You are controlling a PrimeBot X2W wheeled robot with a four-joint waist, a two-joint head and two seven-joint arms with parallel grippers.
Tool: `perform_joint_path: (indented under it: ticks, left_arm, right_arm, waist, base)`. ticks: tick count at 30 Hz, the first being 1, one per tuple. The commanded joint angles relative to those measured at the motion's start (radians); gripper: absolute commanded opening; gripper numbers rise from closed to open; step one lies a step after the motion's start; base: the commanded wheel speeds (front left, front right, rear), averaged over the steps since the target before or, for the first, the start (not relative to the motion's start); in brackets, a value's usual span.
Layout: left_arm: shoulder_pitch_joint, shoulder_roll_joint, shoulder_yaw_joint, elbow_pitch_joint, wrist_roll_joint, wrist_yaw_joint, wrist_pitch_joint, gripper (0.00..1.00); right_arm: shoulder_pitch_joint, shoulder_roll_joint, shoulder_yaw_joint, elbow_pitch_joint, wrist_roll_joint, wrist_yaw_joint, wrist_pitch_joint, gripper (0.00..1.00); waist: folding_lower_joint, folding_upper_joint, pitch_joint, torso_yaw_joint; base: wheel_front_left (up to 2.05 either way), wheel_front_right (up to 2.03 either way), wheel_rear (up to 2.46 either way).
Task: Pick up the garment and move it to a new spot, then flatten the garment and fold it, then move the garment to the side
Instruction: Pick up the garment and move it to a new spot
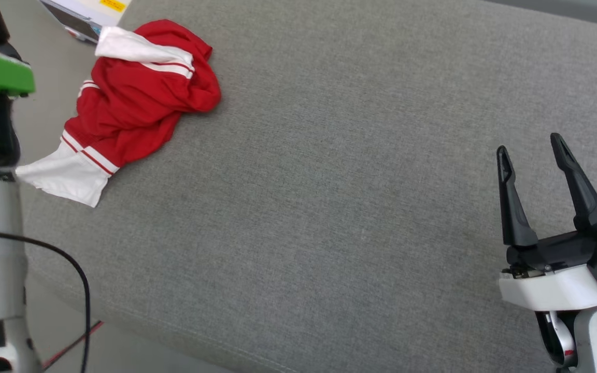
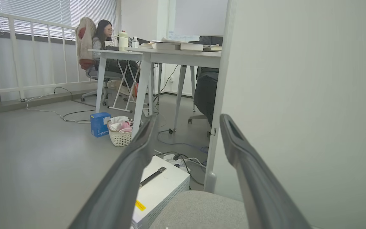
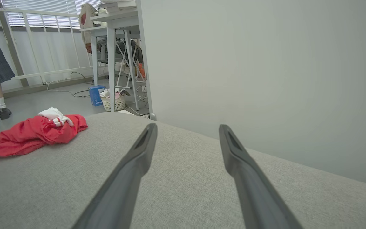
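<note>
Where garment (image 1: pixel 138 103) lies crumpled, red, white-sleeved

Head view: cushion (image 1: pixel 329 207) is seen from above, steeply, at close range. Right wrist view: aimed low and near-level along the cushion toward the wall (image 3: pixel 265 63). Left wrist view: aimed level past the cushion's corner into the room. Overlap: garment (image 1: pixel 138 98) is shared by head and right wrist, basket (image 2: pixel 120 137) by both wrists.
</note>
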Motion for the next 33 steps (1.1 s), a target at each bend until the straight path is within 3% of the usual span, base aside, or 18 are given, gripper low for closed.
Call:
perform_joint_path:
  ticks: [1,4,9,13,19,33]
  left_arm:
    - [-0.048,0.042,-0.038,0.027,-0.033,-0.003,0.038,1.00]
    - [-0.116,0.107,-0.115,0.062,-0.113,-0.003,0.136,1.00]
    - [-0.188,0.198,-0.232,0.143,-0.259,-0.003,0.419,1.00]
    - [-0.223,0.247,-0.288,0.191,-0.341,-0.003,0.614,1.00]
    - [-0.245,0.276,-0.385,0.249,-0.411,-0.003,0.851,1.00]
    - [-0.261,0.218,-0.515,0.426,-0.439,-0.003,1.001,1.00]
  right_arm:
    - [-0.024,-0.010,0.001,-0.011,-0.012,-0.001,-0.006,1.00]
    - [-0.040,-0.017,-0.004,-0.024,-0.016,-0.001,-0.006,1.00]
    - [-0.060,-0.025,-0.007,-0.039,-0.019,-0.001,-0.006,1.00]
    - [-0.071,-0.032,-0.010,-0.048,-0.019,-0.001,-0.006,1.00]
    - [-0.089,-0.045,-0.013,-0.062,-0.017,-0.001,-0.006,1.00]
    - [-0.129,-0.059,-0.007,-0.061,-0.009,-0.001,-0.006,1.00]
  waist:
    - [-0.0002,0.0000,0.069,-0.049]
    - [-0.0002,0.0000,0.095,-0.064]
    - [-0.0002,0.0000,0.130,-0.092]
    - [-0.0002,0.0000,0.161,-0.108]
    - [-0.0002,0.0000,0.212,-0.124]
    - [-0.0002,0.0000,0.292,-0.151]
  base:
    - [0.00,0.00,0.00]
    - [0.00,0.00,0.00]
    - [0.00,0.00,0.00]
    - [0.00,0.00,0.00]
    - [0.00,0.00,0.00]
    - [0.00,0.00,0.00]
